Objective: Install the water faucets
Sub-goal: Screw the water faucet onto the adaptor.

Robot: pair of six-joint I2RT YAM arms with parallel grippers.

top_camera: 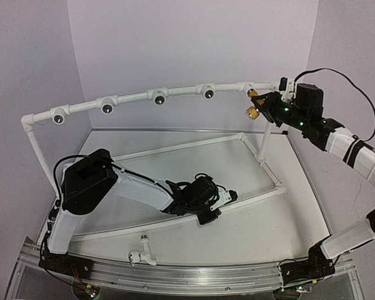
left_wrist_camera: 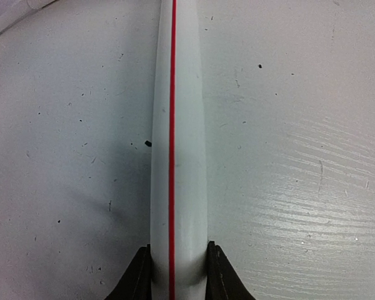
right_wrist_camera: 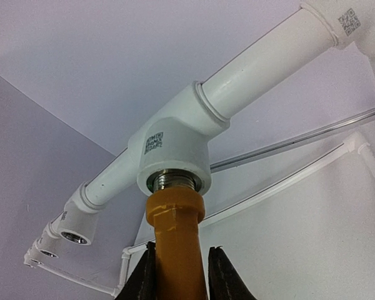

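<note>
Currently the right end effector is clenching the yellow-orange faucet, one dark finger pressing on each side of its body. The faucet is standing upright beneath the top rail of the pipe frame, at the rail's far-right end. Its metal threads are sitting in the mouth of a white tee socket, with a few threads showing below the socket rim. The right arm is reaching high and across to that corner.

The left end effector is sitting low over the bench, grasping the base pipe of the frame. Both fingers are closing tight against the pipe's sides. A thin red stripe is running along the pipe's length, centred between the fingers.

The white faucet is lying loose on the bench near the front edge, just behind the metal rail carrying the arm bases. It is resting nearer the left arm's base, well apart from both end effectors.

Along the top rail, left of the yellow-orange faucet, four open sockets are showing dark round mouths.
</note>
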